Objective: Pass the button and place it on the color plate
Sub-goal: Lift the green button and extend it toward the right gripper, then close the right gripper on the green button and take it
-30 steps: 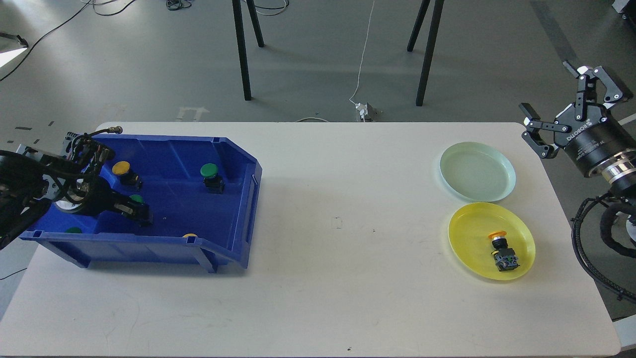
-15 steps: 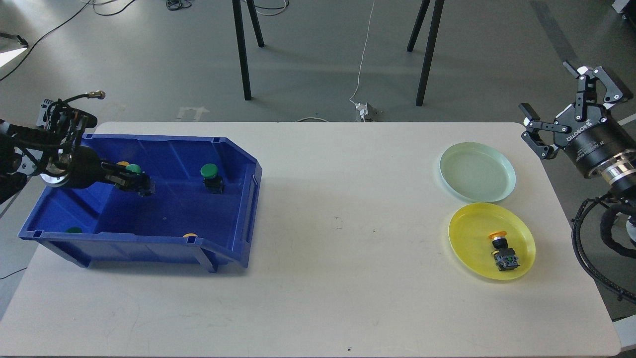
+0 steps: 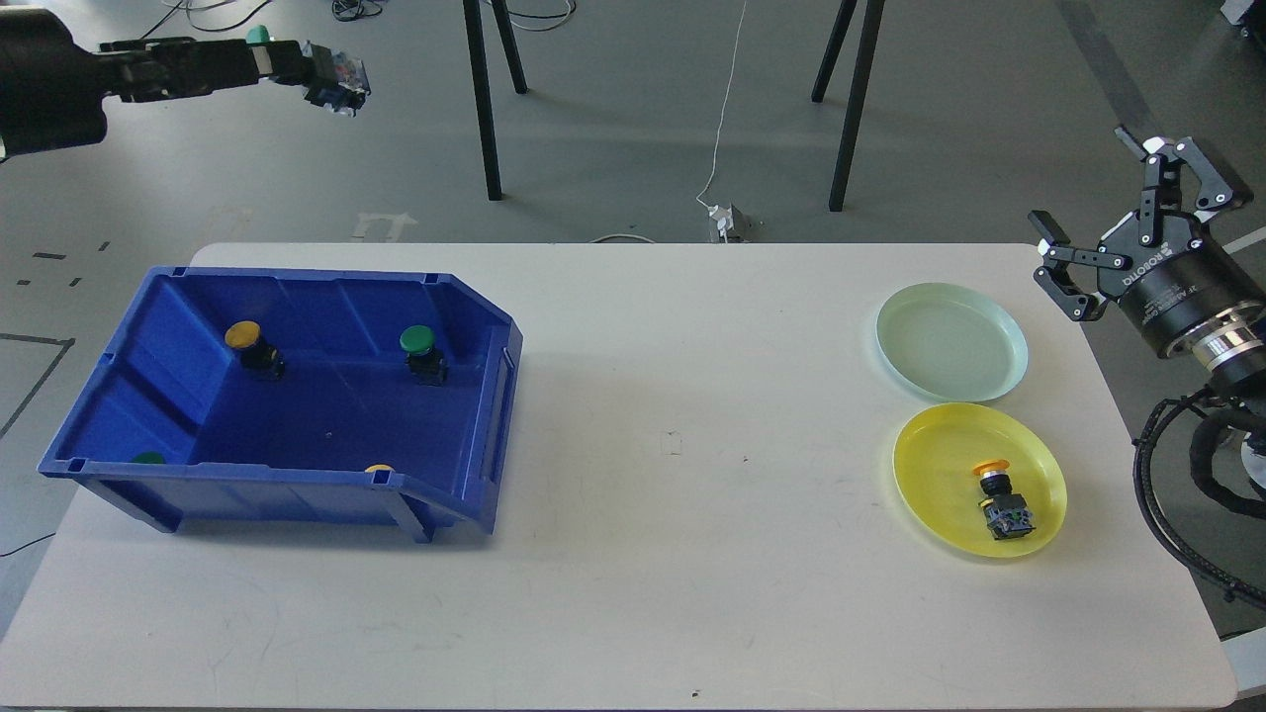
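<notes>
Green button (image 3: 297, 61) clamped between fingers of left gripper (image 3: 302, 67), high above the bin (image 3: 465, 326), at top left of view. Green cap at the near end, dark body with small coloured end pointing right. Left arm stretched almost level, reaching rightward from left edge. Right gripper (image 3: 1113, 213) spread wide and empty, raised beside right table (image 3: 673, 554) edge, near pale green plate (image 3: 1004, 336). Yellow plate (image 3: 930, 455) just in front, holding one yellow button (image 3: 1001, 499). Inside the bin: two yellow-capped ones (image 3: 247, 344) and two green-capped ones (image 3: 420, 351).
</notes>
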Controlling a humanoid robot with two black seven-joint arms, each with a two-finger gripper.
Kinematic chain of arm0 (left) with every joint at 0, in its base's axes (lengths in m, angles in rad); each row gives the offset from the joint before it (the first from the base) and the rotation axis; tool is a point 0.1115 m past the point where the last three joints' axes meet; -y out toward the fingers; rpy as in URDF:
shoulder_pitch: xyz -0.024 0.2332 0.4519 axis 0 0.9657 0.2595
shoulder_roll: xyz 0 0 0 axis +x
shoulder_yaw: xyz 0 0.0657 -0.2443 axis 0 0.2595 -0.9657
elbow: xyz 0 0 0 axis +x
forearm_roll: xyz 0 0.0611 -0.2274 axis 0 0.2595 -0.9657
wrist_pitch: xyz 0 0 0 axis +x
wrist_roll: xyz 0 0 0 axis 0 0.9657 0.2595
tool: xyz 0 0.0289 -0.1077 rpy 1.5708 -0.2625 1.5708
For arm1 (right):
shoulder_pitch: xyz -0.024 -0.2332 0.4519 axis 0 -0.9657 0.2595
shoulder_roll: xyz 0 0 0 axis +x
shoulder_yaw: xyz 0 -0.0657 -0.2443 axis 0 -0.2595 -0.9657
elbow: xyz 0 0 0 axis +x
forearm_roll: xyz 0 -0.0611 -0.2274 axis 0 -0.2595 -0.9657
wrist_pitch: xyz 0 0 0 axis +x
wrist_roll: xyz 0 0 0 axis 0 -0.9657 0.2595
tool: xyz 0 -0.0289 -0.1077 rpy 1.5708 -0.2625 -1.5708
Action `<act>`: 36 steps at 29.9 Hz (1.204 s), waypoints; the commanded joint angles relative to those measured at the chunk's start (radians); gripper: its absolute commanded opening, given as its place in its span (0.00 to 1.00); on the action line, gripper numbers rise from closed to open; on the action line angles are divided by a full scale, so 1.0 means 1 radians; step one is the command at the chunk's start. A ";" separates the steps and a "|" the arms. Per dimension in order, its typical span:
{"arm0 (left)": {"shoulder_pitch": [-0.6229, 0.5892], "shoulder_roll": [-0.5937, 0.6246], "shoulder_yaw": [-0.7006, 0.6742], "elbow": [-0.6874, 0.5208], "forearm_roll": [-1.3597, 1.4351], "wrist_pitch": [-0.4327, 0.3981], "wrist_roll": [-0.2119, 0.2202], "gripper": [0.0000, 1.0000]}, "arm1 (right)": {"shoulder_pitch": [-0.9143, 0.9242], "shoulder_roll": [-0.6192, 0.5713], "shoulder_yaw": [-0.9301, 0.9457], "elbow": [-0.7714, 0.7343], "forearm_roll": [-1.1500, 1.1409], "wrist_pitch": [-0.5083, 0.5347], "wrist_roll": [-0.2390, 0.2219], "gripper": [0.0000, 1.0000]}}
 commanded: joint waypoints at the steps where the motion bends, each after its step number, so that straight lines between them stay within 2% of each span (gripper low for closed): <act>1: 0.003 -0.142 -0.015 0.022 -0.110 0.000 0.000 0.21 | 0.012 -0.004 -0.032 0.005 0.000 0.003 -0.006 0.96; 7: 0.092 -0.469 -0.012 0.207 -0.161 0.000 0.000 0.21 | 0.115 -0.002 -0.194 0.025 -0.002 0.005 -0.003 0.96; 11: 0.154 -0.592 -0.010 0.284 -0.152 0.000 0.000 0.21 | 0.188 0.030 -0.323 0.026 0.000 0.050 0.005 0.96; 19: 0.191 -0.601 -0.026 0.292 -0.153 0.000 0.000 0.21 | 0.299 0.164 -0.495 0.005 -0.002 0.064 0.008 0.96; 23: 0.193 -0.603 -0.026 0.293 -0.153 0.000 0.000 0.21 | 0.320 0.277 -0.500 -0.053 0.000 0.066 0.013 0.96; 27: 0.193 -0.605 -0.027 0.295 -0.153 0.000 0.000 0.21 | 0.348 0.367 -0.497 -0.119 0.000 0.069 0.048 0.96; 36: 0.194 -0.605 -0.027 0.296 -0.155 0.000 0.000 0.21 | 0.376 0.501 -0.500 -0.214 -0.002 0.071 0.050 0.96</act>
